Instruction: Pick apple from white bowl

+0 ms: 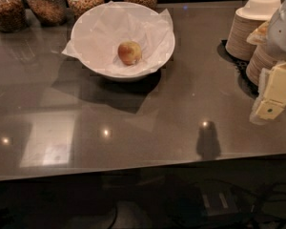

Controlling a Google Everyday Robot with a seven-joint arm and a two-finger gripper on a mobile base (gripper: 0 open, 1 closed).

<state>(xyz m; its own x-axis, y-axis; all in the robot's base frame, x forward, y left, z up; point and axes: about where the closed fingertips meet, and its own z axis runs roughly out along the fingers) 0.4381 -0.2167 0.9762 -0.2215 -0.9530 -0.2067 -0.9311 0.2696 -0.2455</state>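
Note:
A small yellowish apple with a red blush (129, 52) lies inside the large white bowl (88, 63), right of its middle, on crinkled white paper that sticks past the rim. The bowl stands at the back of a dark grey counter. My gripper (271, 101) is at the right edge of the view, above the counter and far to the right of the bowl. Its cream-coloured parts hang below the white arm (283, 27). It holds nothing that I can see.
Several glass jars of grains (46, 3) stand along the back edge behind the bowl. Stacks of tan paper bowls (250, 25) sit on a black mat at the back right, just behind the arm. The counter's front edge (133, 171) runs across the lower view.

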